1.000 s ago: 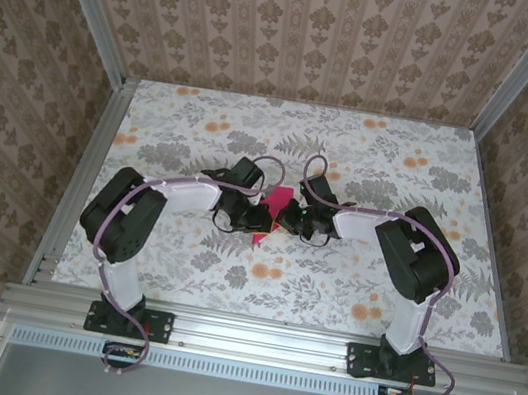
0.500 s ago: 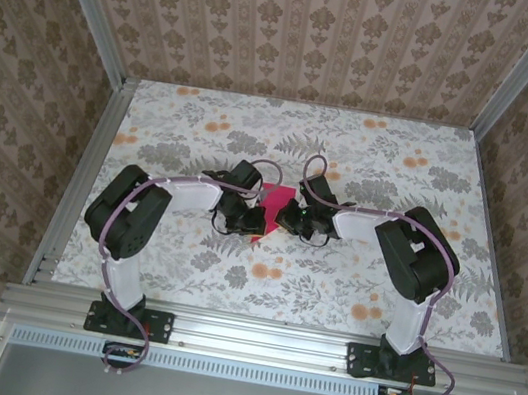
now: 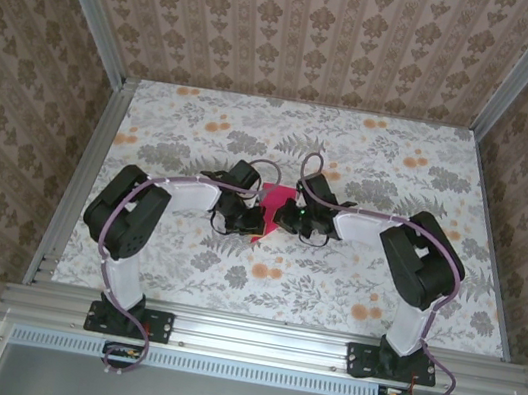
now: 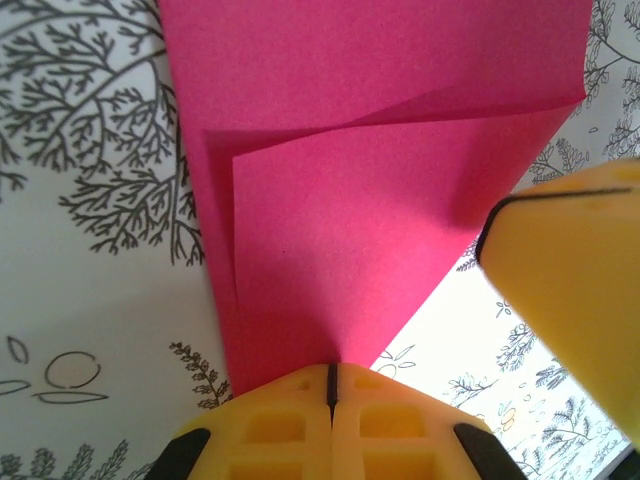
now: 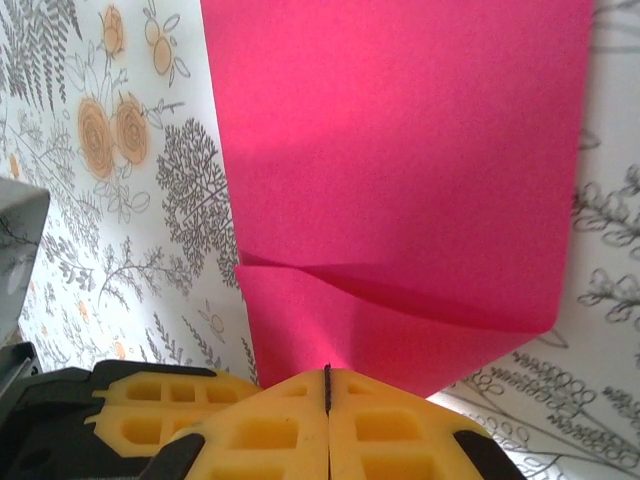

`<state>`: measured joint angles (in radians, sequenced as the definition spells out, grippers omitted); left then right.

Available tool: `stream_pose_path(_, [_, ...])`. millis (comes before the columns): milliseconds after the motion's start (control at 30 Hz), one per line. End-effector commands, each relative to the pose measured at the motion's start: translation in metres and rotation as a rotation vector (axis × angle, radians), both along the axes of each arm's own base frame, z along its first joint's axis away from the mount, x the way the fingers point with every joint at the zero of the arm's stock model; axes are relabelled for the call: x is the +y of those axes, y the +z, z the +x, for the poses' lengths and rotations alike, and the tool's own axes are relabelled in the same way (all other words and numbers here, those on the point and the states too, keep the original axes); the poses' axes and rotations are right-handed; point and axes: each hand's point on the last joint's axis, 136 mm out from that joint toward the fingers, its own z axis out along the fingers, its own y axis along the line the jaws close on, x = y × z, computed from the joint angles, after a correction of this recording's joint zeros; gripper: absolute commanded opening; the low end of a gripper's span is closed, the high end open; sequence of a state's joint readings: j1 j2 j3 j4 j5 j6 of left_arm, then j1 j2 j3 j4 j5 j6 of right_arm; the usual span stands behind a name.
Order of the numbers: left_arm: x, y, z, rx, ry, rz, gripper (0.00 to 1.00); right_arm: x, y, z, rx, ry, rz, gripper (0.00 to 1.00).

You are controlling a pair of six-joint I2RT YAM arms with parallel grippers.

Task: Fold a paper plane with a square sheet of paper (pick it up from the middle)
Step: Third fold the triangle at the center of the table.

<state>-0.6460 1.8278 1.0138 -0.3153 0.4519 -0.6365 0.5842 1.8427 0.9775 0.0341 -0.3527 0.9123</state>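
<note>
The square sheet of paper (image 3: 275, 199) is bright magenta-pink and partly folded, held just above the middle of the table between the two arms. My left gripper (image 3: 253, 218) is shut on its lower left edge. In the left wrist view the jaws (image 4: 330, 368) pinch the paper (image 4: 380, 150), where a folded flap overlaps the layer beneath. My right gripper (image 3: 287, 218) is shut on the opposite edge. In the right wrist view it (image 5: 327, 370) clamps the sheet (image 5: 400, 150) below a slanting fold line.
The floral tablecloth (image 3: 371, 165) covers the table, with patterned walls and aluminium rails (image 3: 85, 178) on three sides. One yellow right-gripper finger (image 4: 570, 290) intrudes in the left wrist view. The left gripper's yellow fingers (image 5: 150, 395) lie beside the right jaws.
Both grippers are now pinched on the paper. The left wrist has shifted slightly away from the right one and the sheet sits a little more upright between them.
</note>
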Motion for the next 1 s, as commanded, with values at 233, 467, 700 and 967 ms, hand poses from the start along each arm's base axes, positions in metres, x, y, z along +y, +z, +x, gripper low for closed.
stream_pose_path(233, [0.021,-0.024,-0.012,0.048,0.026,0.09,0.01,0.017,-0.014,-0.01,0.068,0.05,-0.016,0.06])
stream_pose_path(467, [0.023,-0.024,-0.015,0.055,0.031,0.091,0.0,0.004,-0.035,-0.013,0.108,0.03,-0.079,0.05])
stream_pose_path(700, [0.03,-0.027,-0.02,0.068,0.046,0.091,0.0,-0.008,-0.044,-0.011,0.108,0.014,-0.107,0.06])
stream_pose_path(967, [0.039,-0.036,-0.033,0.105,0.041,0.11,0.0,-0.03,-0.044,0.008,0.068,-0.007,-0.124,0.06])
